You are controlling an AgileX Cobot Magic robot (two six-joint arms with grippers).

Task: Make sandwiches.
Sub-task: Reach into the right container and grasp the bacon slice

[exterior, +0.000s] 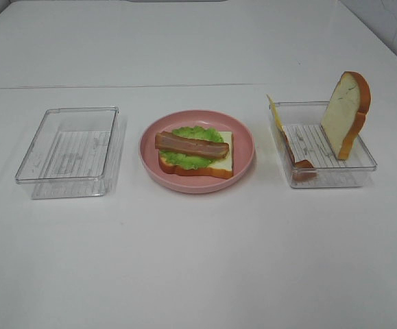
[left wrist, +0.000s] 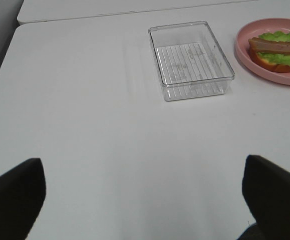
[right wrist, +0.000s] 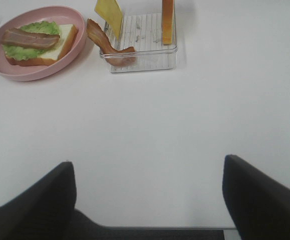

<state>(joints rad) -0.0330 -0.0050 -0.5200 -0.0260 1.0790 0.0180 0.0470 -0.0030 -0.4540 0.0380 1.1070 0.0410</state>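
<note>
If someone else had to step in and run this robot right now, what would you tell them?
Left gripper open, right gripper open, both empty and away from the food.
Done: on the pink plate, bread slice, lettuce leaf, bacon strip, stacked.
Waiting in the right tray: cheese square, second bacon strip, second bread slice standing upright.
Left: probably cheese and bacon on, then the bread on top.

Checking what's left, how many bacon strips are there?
2. One bacon strip lies on the lettuce on the pink plate; the other bacon strip leans inside the right tray. None seems hidden.
</note>
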